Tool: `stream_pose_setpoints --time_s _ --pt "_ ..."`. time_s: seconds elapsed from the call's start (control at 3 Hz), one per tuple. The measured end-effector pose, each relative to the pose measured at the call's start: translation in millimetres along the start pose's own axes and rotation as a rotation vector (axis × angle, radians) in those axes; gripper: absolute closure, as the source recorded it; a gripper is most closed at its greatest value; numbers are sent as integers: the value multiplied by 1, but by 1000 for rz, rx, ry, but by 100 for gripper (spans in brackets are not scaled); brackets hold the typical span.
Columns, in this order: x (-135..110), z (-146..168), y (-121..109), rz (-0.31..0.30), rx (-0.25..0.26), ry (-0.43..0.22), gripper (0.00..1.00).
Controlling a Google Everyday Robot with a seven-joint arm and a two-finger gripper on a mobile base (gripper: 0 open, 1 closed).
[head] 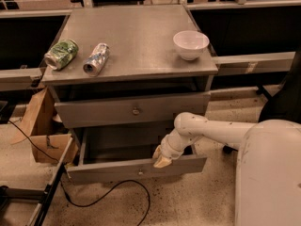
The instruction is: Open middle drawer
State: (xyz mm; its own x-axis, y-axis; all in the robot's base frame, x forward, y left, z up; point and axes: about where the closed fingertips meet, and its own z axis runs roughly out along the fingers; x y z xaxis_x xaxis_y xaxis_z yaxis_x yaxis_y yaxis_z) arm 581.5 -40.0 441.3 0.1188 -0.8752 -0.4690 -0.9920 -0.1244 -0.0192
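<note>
We note the robot's white body [270, 173] cut off at the right and lower edges; its arm [221, 131] reaches left. The grey table [141, 41] hides whatever lies below the extended drawer. The middle drawer [108, 171] sits low in the cabinet, beneath a taller drawer front [94, 113], and stands pulled well out: flat grey panel, shallow grey tray exposed, interior dim and hard to read. A cardboard box [44, 140] at the left is partly hidden by the table. The gripper [161, 157] rests at the top edge of the drawer panel, right of centre; we cannot tell whether its jaws are parted or closed. The small round knob [139, 172] is barely discernible on the panel.
</note>
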Motion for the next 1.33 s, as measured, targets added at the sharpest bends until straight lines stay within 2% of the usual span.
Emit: stream_pose_setpoints --time_s 0.33,1.0,1.33 --pt "4 2 20 0 -40 21 81" --pt "7 -5 23 0 -50 34 34" --pt "12 -6 61 -3 -114 63 11"
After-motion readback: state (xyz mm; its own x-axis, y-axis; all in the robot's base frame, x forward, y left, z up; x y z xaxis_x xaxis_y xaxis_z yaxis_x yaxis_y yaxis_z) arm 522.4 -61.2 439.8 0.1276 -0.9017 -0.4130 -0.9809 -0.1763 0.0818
